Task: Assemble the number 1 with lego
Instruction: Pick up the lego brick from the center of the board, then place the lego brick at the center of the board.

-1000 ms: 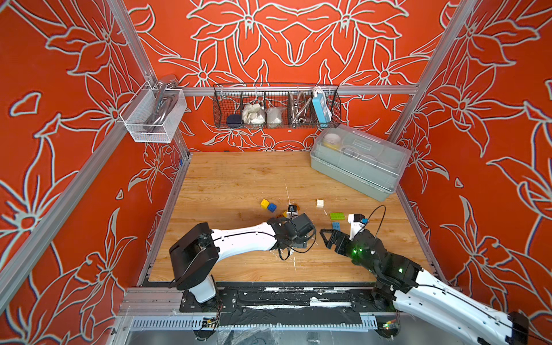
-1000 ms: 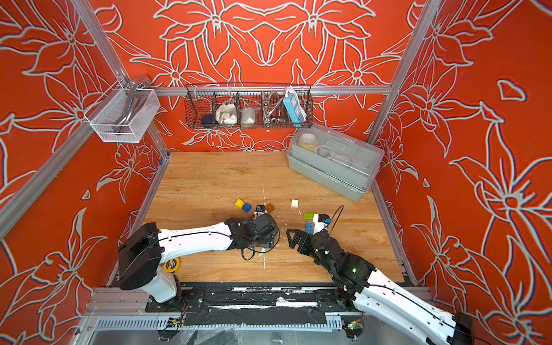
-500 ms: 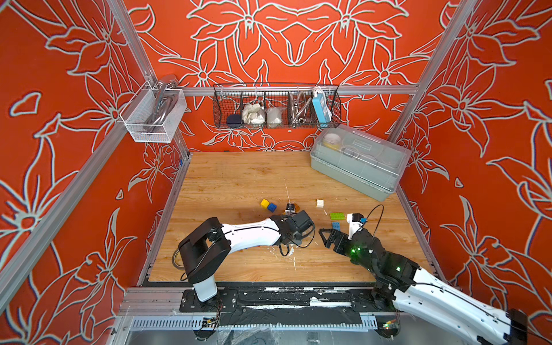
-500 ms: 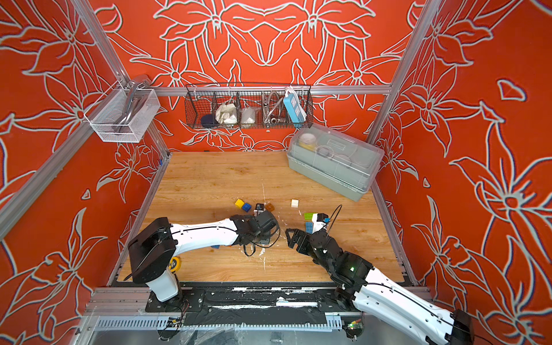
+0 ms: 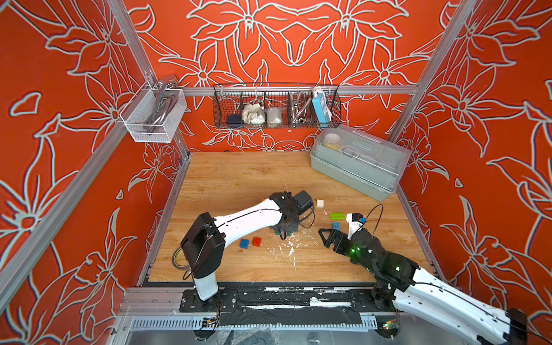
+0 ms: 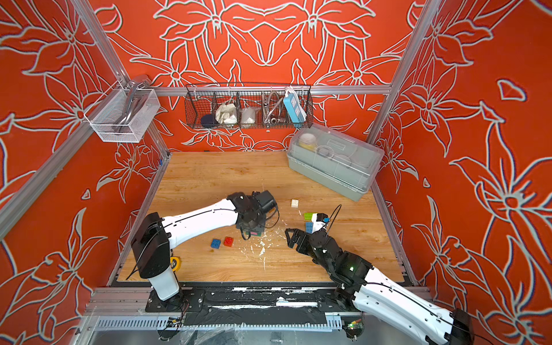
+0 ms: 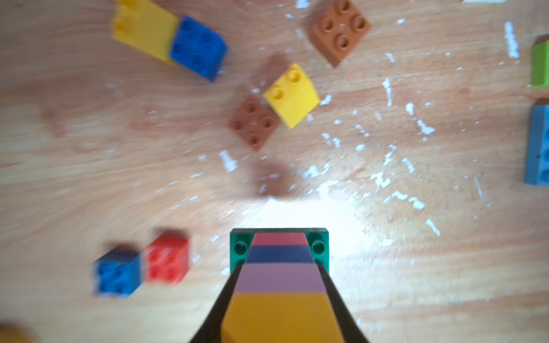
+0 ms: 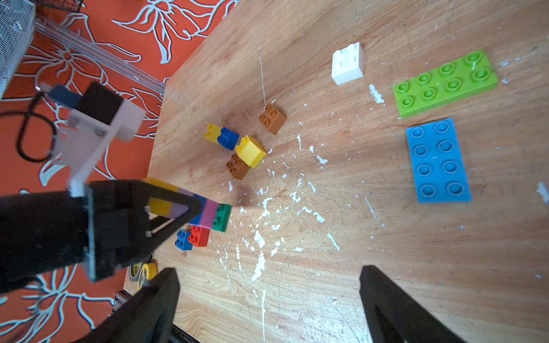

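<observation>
The table (image 5: 239, 179) reads to me as matt wood with visible grain, speckled with white flecks (image 8: 258, 262) near its middle. The lego stack (image 7: 279, 279) and the lime plate (image 8: 445, 83) look like smooth, slightly glossy plastic. My left gripper (image 7: 279, 267) has matt black fingers (image 7: 221, 306). By the far edge: a black metal wire basket (image 5: 224, 101) and a clear plastic box (image 5: 358, 161).

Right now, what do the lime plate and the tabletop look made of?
Lime plate: likely moulded plastic, smooth, slightly glossy; uniform colour, crisp round studs. Tabletop: wood or wood-look laminate, matte; grain lines show, which one is unclear.
</observation>
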You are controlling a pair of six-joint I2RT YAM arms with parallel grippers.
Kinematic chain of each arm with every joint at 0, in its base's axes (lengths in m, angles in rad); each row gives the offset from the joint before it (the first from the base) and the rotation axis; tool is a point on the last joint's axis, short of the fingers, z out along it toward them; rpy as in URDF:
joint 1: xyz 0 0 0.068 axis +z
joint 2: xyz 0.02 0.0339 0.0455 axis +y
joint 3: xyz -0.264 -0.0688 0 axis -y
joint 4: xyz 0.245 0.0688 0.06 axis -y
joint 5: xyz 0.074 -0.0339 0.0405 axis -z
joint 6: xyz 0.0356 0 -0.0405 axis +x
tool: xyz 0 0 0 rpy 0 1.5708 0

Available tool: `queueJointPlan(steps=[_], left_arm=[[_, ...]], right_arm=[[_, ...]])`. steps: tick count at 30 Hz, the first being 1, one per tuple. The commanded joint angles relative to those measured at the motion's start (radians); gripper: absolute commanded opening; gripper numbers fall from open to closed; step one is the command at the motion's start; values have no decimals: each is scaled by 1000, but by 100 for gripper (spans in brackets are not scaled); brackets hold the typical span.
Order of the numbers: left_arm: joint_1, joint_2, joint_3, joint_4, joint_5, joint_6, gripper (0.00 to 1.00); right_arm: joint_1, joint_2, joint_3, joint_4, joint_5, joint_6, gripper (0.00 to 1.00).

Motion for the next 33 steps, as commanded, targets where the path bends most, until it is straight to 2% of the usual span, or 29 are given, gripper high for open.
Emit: queueJointPlan(steps=[1, 7, 11, 16, 21, 33], left_arm=[[130, 1, 89, -379, 58, 92, 11], [393, 27, 202, -460, 258, 206, 10], [483, 152, 311, -505, 283, 249, 11], [556, 325, 460, -577, 282, 295, 11], [624, 410, 475, -566, 298, 304, 11], [632, 504, 511, -551, 286, 306, 12]], right_arm=[[-3, 3, 5, 17, 0, -9, 100], [-2, 26, 23, 19, -36, -30, 100], [-3, 26, 24, 26, -52, -39, 100], [-3, 19, 20, 33, -69, -45, 100], [-4, 8, 14, 35, -76, -45, 100], [-4, 10, 1, 61, -85, -44, 100]])
